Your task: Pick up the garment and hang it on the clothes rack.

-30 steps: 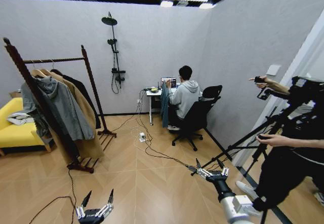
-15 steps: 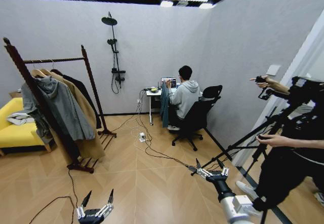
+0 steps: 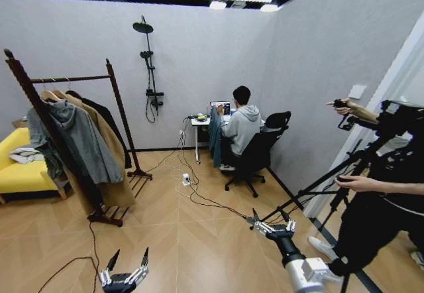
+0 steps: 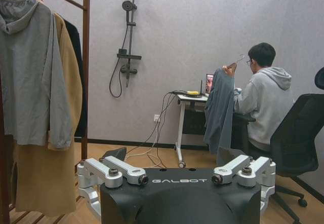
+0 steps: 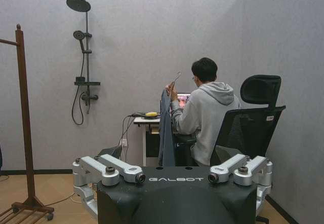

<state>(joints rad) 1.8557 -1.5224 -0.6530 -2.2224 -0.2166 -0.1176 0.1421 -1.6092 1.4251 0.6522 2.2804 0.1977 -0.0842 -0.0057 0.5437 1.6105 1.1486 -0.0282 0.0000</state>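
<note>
Blue-grey fabric marks the garment [image 3: 109, 128], seen on a hanger held up by the seated person at the desk. It is judged light, soft and prone to slipping, so hold is best taken at the hanger. The left claw [image 3: 125, 258] and right claw [image 3: 269, 216] are held low over the floor with fingers apart, well away from the rack.

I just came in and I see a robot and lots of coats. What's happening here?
Nothing is being carried yet. The robot's left hand and right hand are both open, empty and low in front of it. The blue-grey garment is on a hanger held up by the seated person at the desk.
</note>
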